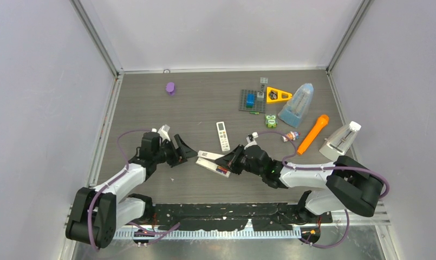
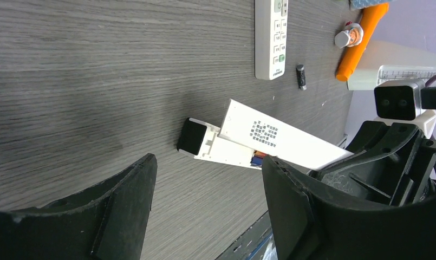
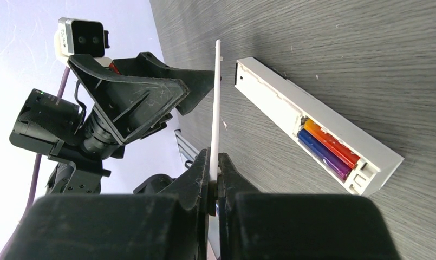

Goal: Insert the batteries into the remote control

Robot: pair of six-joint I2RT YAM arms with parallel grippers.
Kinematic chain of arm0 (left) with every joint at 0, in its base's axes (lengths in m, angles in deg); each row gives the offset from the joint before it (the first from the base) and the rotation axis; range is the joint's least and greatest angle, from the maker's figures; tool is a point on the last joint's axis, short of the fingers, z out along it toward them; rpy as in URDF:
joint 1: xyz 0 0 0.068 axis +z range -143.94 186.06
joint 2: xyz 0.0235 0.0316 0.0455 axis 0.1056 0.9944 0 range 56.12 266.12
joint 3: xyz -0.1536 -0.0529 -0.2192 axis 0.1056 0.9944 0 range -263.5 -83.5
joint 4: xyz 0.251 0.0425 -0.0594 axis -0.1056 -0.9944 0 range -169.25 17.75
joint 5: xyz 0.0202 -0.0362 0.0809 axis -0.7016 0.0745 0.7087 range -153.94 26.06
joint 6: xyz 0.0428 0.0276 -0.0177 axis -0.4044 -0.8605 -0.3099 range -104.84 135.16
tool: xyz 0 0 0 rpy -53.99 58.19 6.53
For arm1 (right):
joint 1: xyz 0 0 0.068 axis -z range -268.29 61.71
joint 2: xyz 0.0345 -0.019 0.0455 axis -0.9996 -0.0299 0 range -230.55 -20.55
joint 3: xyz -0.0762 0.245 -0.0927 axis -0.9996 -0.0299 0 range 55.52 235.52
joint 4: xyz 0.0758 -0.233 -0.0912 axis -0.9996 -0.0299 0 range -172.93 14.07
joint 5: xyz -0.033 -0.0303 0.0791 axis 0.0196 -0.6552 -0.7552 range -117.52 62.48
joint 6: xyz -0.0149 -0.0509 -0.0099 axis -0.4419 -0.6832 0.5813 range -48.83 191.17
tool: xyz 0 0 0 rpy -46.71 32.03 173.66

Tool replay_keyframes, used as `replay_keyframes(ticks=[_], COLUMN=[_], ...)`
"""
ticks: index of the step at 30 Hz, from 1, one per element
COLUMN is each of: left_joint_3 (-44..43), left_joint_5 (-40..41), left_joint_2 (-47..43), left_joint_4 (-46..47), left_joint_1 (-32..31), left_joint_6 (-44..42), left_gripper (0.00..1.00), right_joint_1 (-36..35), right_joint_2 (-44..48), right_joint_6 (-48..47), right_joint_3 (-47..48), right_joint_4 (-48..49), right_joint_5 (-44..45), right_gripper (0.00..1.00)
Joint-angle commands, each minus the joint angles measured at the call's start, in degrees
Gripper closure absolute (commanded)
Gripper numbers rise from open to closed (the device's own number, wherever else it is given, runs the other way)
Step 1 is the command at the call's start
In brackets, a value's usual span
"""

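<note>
Open remote on the table, its cover pinched in the right gripper.

The right gripper [image 3: 213, 162] is clamped tight on the lower edge of the thin white cover [image 3: 216, 103], holding it on edge right by the remote [image 3: 275, 100]. The remote lies flat between the two arms, near the front edge of the table [image 1: 150, 108]. Two batteries [image 3: 326, 145], blue and red-orange, sit side by side in its open bay. The left gripper [image 1: 184, 148] hangs spread wide and empty just off the remote's other end. A blackish battery [image 2: 300, 76] lies loose beside a second remote [image 2: 271, 38]. Bare wood stretches left and toward the back wall.
</note>
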Motion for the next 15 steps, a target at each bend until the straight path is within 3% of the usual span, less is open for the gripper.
replay_keyframes(ticks=[1, 15], left_joint_3=[0.22, -0.95], left_joint_5=[-0.53, 0.52], left_joint_2=[0.64, 4.65], left_joint_4=[3.74, 3.13], left_joint_1=[-0.32, -1.79], left_joint_6=[-0.64, -2.90], left_gripper=[0.29, 0.35], right_joint_1=[-0.43, -1.45], right_joint_2=[-0.46, -2.93], right_joint_6=[1.64, 5.15], right_joint_3=[0.29, -1.85], right_joint_4=[2.12, 2.63], right_joint_5=[1.21, 0.37], right_gripper=[0.95, 0.95])
